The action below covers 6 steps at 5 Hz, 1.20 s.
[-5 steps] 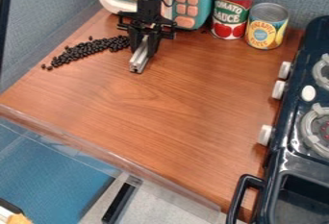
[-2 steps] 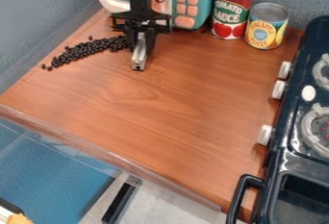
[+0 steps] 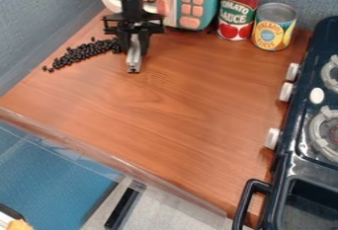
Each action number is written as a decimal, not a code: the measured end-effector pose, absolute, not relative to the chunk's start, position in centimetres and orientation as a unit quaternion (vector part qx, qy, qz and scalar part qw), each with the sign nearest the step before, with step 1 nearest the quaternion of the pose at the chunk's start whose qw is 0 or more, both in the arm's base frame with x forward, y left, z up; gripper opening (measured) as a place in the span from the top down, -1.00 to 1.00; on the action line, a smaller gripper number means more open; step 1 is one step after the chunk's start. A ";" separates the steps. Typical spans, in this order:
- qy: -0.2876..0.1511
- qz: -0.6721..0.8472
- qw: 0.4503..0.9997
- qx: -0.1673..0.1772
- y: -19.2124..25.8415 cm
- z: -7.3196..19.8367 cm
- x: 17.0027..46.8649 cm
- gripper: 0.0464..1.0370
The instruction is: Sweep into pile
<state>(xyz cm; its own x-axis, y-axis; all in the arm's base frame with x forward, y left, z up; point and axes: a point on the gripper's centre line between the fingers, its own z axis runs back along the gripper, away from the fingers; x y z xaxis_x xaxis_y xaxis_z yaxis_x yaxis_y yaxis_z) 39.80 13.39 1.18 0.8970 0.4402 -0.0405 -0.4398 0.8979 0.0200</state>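
Observation:
The black gripper (image 3: 135, 40) hangs over the upper left part of the wooden counter, shut on a grey metal bar (image 3: 134, 60) that points toward the camera and sits low at the surface. A band of small black beans (image 3: 82, 53) lies to the left, running from the gripper's left side down toward the counter's left edge. The beans' right end touches or passes behind the gripper; which of these I cannot tell.
Behind the gripper stands a teal toy microwave (image 3: 196, 2). A tomato sauce can (image 3: 237, 11) and a pineapple can (image 3: 273, 26) are at the back right. The dark toy stove (image 3: 297, 150) lines the right side, and a clear rail (image 3: 112, 161) edges the front.
The gripper has moved left with the bar, up against the right end of the beans. The bar has turned to point more nearly straight toward the camera.

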 end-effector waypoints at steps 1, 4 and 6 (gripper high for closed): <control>0.021 0.231 0.973 0.005 14.0 1.2 39.6 0.33; 0.016 0.266 0.964 0.006 17.1 1.4 38.4 0.33; 0.005 0.239 0.971 -0.020 16.0 1.6 38.2 0.33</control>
<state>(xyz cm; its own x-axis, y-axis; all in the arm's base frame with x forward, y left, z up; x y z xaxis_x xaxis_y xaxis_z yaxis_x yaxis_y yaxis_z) 38.16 16.05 1.57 0.8853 0.4646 -0.0192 -0.4650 0.8846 -0.0365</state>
